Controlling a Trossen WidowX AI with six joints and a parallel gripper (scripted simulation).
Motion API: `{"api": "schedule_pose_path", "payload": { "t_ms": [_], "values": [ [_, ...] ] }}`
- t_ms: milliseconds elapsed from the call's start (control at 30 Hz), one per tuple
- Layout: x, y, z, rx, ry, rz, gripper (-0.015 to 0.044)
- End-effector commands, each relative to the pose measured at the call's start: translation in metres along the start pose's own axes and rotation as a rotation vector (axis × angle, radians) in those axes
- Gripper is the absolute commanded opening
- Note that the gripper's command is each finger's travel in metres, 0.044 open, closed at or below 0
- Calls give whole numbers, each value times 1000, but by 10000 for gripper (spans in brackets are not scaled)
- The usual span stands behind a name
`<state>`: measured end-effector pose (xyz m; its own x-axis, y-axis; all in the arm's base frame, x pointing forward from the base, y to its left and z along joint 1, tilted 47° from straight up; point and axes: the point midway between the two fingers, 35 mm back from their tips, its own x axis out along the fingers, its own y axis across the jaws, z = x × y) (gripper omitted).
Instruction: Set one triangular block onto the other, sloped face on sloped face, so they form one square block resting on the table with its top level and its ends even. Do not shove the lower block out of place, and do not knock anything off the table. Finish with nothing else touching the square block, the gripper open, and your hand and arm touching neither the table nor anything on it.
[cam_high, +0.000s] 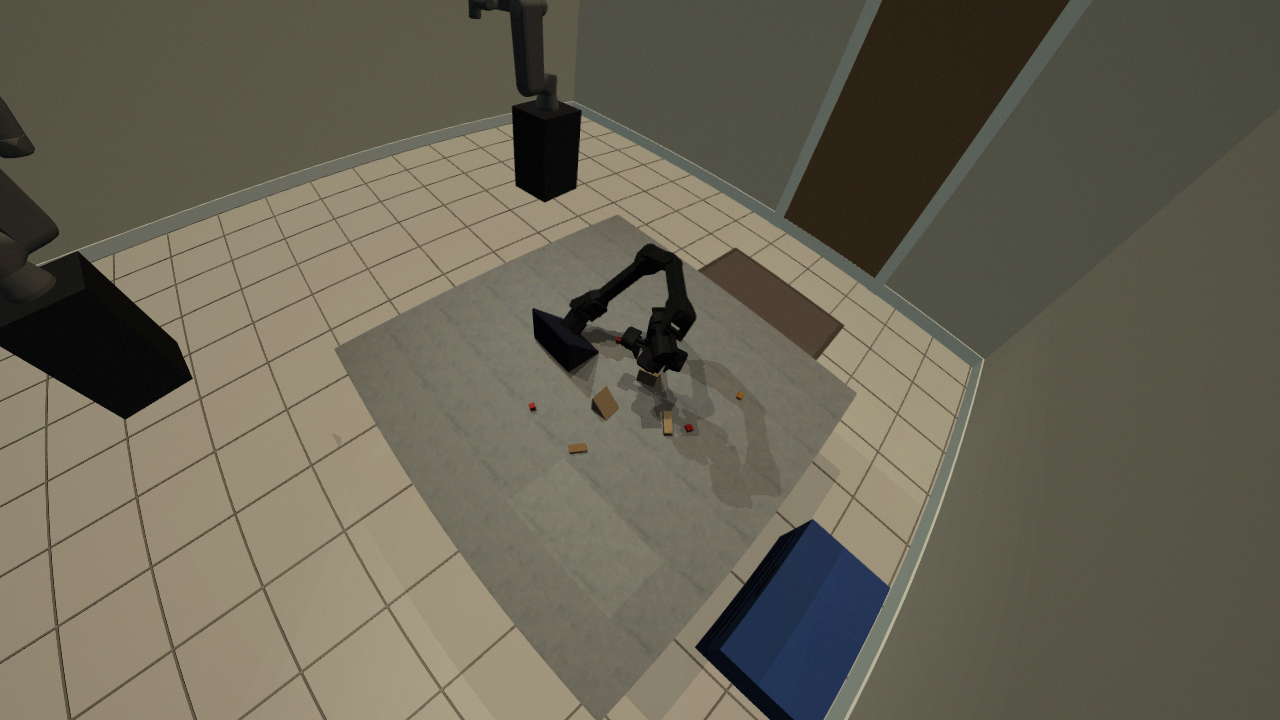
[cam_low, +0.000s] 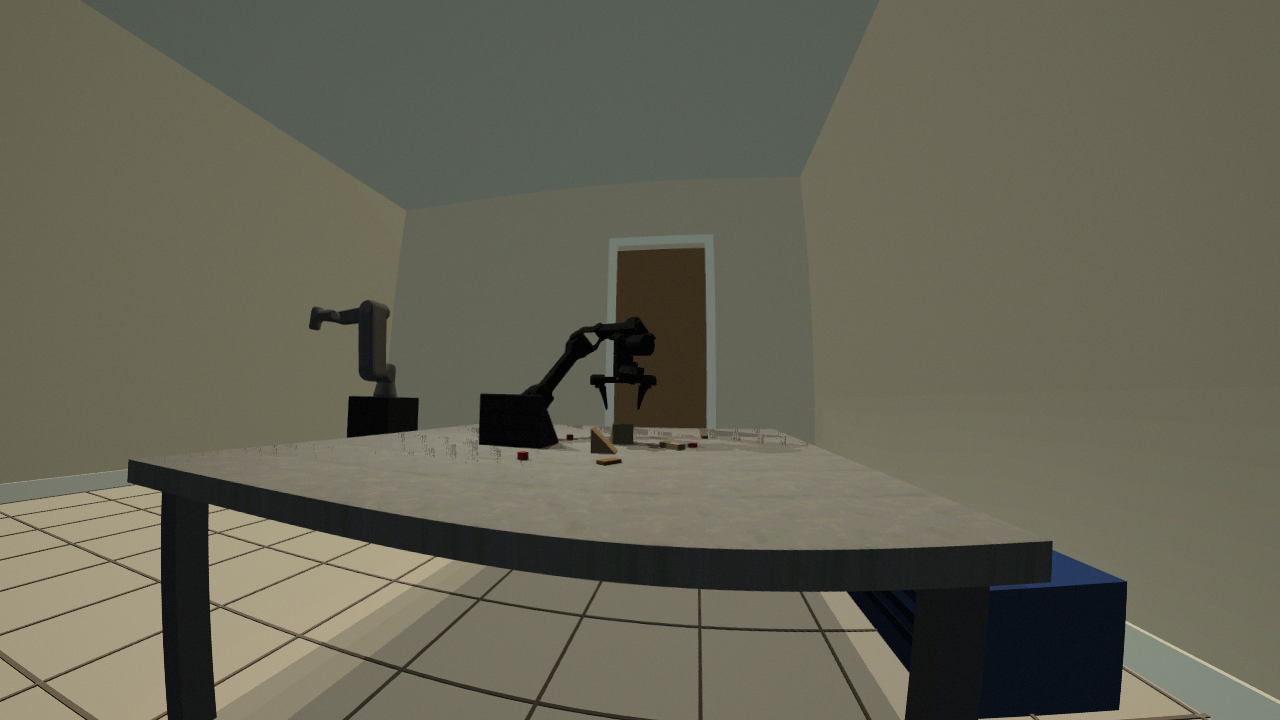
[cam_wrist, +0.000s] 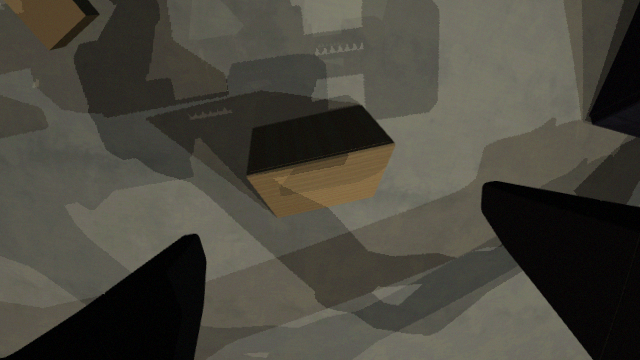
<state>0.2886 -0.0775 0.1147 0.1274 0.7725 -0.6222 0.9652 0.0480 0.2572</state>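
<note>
One wooden triangular block (cam_high: 605, 403) (cam_low: 601, 440) stands on the table (cam_high: 465, 376) (cam_low: 447, 488), its slope showing in the top and exterior views. The other triangular block (cam_high: 648, 377) (cam_low: 622, 434) (cam_wrist: 320, 155) stands apart from it on the table, under my hand. In the wrist view its ridge is up, between a dark face and a lit wooden face. My gripper (cam_low: 622, 409) (cam_wrist: 347, 221) is open and empty, raised above this block. In the top view the hand hides the fingertips and part of the block.
Thin wooden pieces (cam_high: 577, 448) (cam_high: 666, 422) lie near the blocks. Red cubes (cam_high: 532, 406) (cam_high: 689, 428) (cam_high: 618, 340) and an orange cube (cam_high: 740, 394) lie around them. The black arm base (cam_high: 562, 342) (cam_low: 514, 420) stands behind the first block.
</note>
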Motion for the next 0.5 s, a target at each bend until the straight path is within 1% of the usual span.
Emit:
{"api": "schedule_pose_path", "payload": {
  "t_ms": [0,467],
  "values": [
    [-5,2,0,-3,22,4,440],
    [16,4,0,-16,32,0,440]
  ]
}}
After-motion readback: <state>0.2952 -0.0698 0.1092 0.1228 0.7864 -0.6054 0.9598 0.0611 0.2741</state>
